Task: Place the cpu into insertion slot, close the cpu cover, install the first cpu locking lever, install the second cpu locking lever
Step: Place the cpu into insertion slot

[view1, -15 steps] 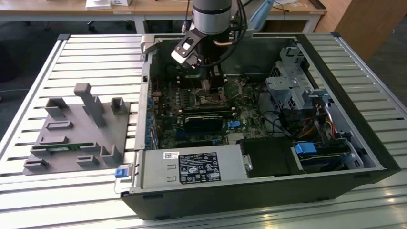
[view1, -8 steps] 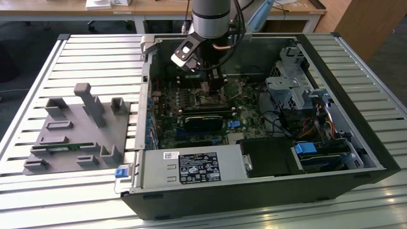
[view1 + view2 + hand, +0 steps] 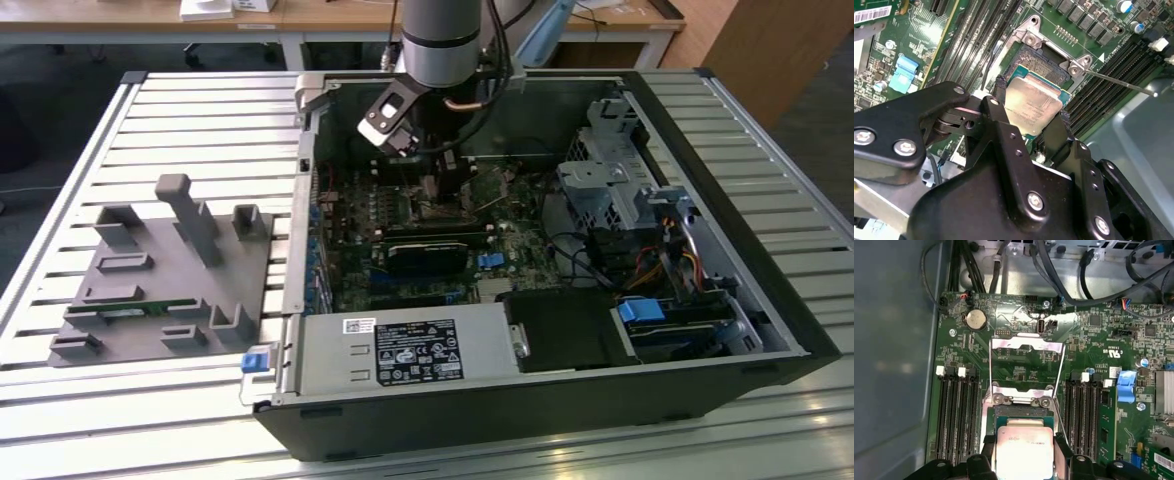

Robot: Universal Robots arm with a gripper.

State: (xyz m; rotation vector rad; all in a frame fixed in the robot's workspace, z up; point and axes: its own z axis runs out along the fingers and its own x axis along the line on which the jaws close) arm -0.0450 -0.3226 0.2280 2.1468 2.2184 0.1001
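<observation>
Gripper (image 3: 1032, 106), closed on the cpu (image 3: 1024, 450) by two opposite edges, poised just over the insertion slot (image 3: 1046, 60) inside the open computer case (image 3: 534, 425); whether chip and socket touch cannot be told. The cpu cover (image 3: 1026, 345) stands swung open beyond the slot, and the thin locking levers (image 3: 990, 367) are raised on either side.

Likely hazards: in the second wrist view the chip sits offset from the socket's frame, so a descent from this pose may land a corner on the rim or on the contact field and bend pins. A tilt in the grasp would cause the same. Release before seating could let the chip slide onto the motherboard (image 3: 1004, 315). The raised levers lie close to the fingers (image 3: 1004, 130) and might snag.

The case lies on its side on a slatted metal surface (image 3: 174, 110), beside a grey parts fixture (image 3: 147, 290). Wooden desks (image 3: 334, 15) and a wooden cabinet (image 3: 774, 50) stand behind.
</observation>
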